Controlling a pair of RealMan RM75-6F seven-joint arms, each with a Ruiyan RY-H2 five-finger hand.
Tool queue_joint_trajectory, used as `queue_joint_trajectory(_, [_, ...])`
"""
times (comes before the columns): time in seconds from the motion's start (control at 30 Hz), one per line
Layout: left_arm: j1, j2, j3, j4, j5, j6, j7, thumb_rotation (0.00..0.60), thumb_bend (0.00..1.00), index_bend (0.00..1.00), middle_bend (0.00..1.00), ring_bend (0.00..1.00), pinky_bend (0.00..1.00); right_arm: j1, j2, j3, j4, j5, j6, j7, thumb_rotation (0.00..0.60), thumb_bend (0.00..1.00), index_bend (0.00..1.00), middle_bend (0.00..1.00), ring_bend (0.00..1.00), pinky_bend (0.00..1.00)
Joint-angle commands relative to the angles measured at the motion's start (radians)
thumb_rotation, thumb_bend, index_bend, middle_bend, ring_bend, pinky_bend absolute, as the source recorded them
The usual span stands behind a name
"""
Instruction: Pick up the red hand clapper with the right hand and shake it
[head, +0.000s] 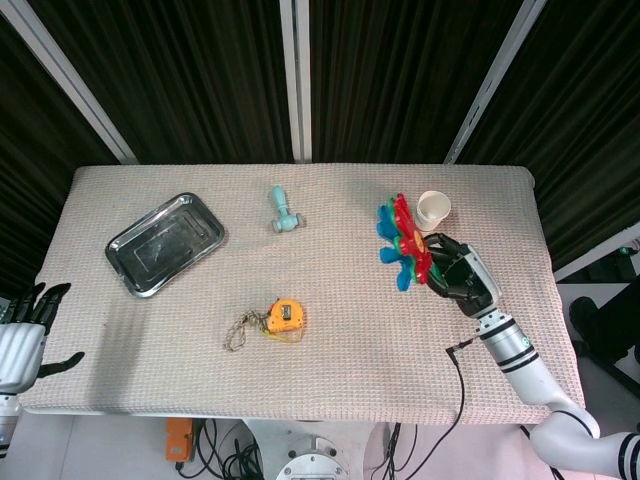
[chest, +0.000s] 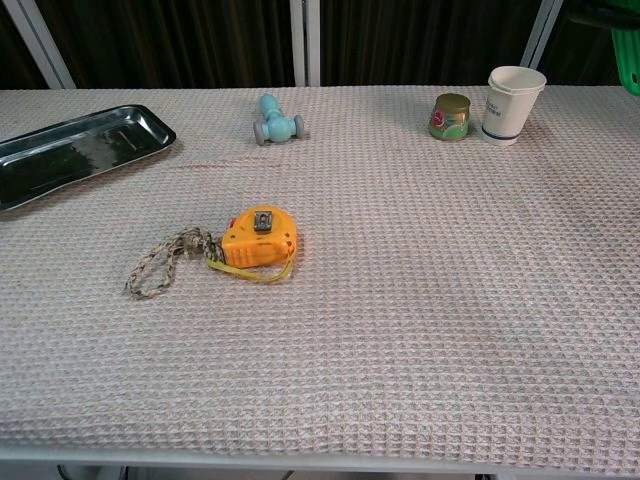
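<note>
The red hand clapper (head: 404, 243), with blue layers and a green handle, stands raised on edge above the table's right side in the head view. My right hand (head: 460, 281) grips its handle from the lower right. In the chest view only a green bit of the handle (chest: 631, 58) shows at the top right edge; the clapper's palms are out of frame. My left hand (head: 25, 330) hangs off the table's near left corner with its fingers spread and nothing in it.
A steel tray (head: 165, 243) lies at the left, a light blue toy (head: 284, 210) at the back middle, and an orange tape measure (head: 283, 317) with a cord in the near middle. A paper cup (head: 433, 209) and small green jar (chest: 451, 116) stand just behind the clapper.
</note>
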Motion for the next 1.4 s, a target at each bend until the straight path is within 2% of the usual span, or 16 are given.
queue_joint_trajectory(0.03, [-0.001,0.0,-0.001,0.0,0.0,0.0,0.0,0.6,0.06,0.06,0.1,0.0,0.04,0.01,0.039,-0.055,0.146,-0.185,0.103,0.48,0.6,0.55,0.87,0.74,0.86,0.93])
queue_joint_trajectory(0.13, [-0.001,0.001,0.0,0.0,0.0,-0.001,0.0,0.6,0.06,0.06,0.1,0.0,0.04,0.03,0.028,-0.076,0.174,-0.179,0.097,0.468,0.6,0.55,0.87,0.74,0.86,0.93])
queue_joint_trajectory(0.2, [-0.001,0.001,0.0,0.001,-0.001,-0.002,-0.001,0.6,0.06,0.06,0.1,0.0,0.04,0.043,0.023,-0.086,0.189,-0.171,0.072,0.359,0.6,0.55,0.87,0.74,0.86,0.93])
queue_joint_trajectory(0.37, [-0.001,0.0,0.0,0.004,-0.003,-0.004,-0.006,0.6,0.06,0.06,0.1,0.0,0.04,0.08,0.008,-0.098,0.163,-0.114,-0.03,-0.115,0.6,0.55,0.87,0.74,0.86,0.93])
queue_joint_trajectory(0.5, [0.0,-0.001,0.001,0.006,-0.004,-0.004,-0.009,0.6,0.06,0.06,0.1,0.0,0.04,0.099,-0.003,-0.105,0.13,-0.051,-0.104,-0.578,0.6,0.54,0.87,0.74,0.86,0.94])
queue_joint_trajectory(0.63, [0.001,-0.002,0.002,0.008,-0.006,-0.006,-0.013,0.6,0.06,0.06,0.1,0.0,0.04,0.129,0.028,-0.122,0.086,0.0,-0.195,-0.792,0.6,0.54,0.87,0.74,0.86,0.94])
queue_joint_trajectory(0.73, [0.0,-0.001,0.002,0.008,-0.005,-0.006,-0.012,0.6,0.06,0.06,0.1,0.0,0.04,0.138,0.034,-0.123,0.074,0.091,-0.228,-1.097,0.6,0.53,0.87,0.74,0.86,0.94])
queue_joint_trajectory(0.77, [0.0,-0.001,0.002,0.008,-0.005,-0.006,-0.013,0.6,0.06,0.06,0.1,0.0,0.04,0.137,0.029,-0.123,0.066,0.119,-0.225,-1.165,0.6,0.53,0.87,0.75,0.87,0.94])
queue_joint_trajectory(0.83, [0.001,-0.003,0.002,0.009,-0.005,-0.005,-0.013,0.6,0.06,0.06,0.1,0.0,0.04,0.136,0.02,-0.119,0.043,0.176,-0.229,-1.233,0.6,0.54,0.86,0.75,0.88,0.94])
queue_joint_trajectory(0.9, [0.001,-0.004,0.002,0.01,-0.007,-0.006,-0.013,0.6,0.06,0.06,0.1,0.0,0.04,0.137,0.015,-0.111,0.026,0.226,-0.233,-1.26,0.6,0.54,0.86,0.76,0.88,0.94])
queue_joint_trajectory(1.03, [0.001,-0.004,0.002,0.01,-0.006,-0.006,-0.012,0.6,0.06,0.06,0.1,0.0,0.04,0.136,-0.005,-0.104,0.027,0.253,-0.212,-1.301,0.6,0.54,0.86,0.76,0.88,0.94])
queue_joint_trajectory(1.17, [-0.001,-0.006,0.002,0.01,-0.005,-0.008,-0.01,0.6,0.06,0.06,0.1,0.0,0.04,0.123,-0.044,-0.077,0.023,0.248,-0.159,-1.247,0.6,0.54,0.87,0.76,0.88,0.94])
queue_joint_trajectory(1.2, [-0.001,-0.007,0.002,0.01,-0.005,-0.008,-0.01,0.6,0.06,0.06,0.1,0.0,0.04,0.116,-0.056,-0.066,0.019,0.24,-0.14,-1.198,0.6,0.54,0.86,0.76,0.88,0.94])
queue_joint_trajectory(1.3, [-0.001,-0.008,0.002,0.011,-0.005,-0.008,-0.01,0.6,0.06,0.06,0.1,0.0,0.04,0.084,-0.084,-0.021,-0.008,0.21,-0.096,-0.909,0.6,0.54,0.86,0.75,0.88,0.94])
queue_joint_trajectory(1.4, [0.001,-0.008,0.003,0.013,-0.007,-0.008,-0.013,0.6,0.06,0.06,0.1,0.0,0.04,0.055,-0.069,0.028,-0.04,0.182,-0.097,-0.506,0.6,0.54,0.86,0.74,0.88,0.94])
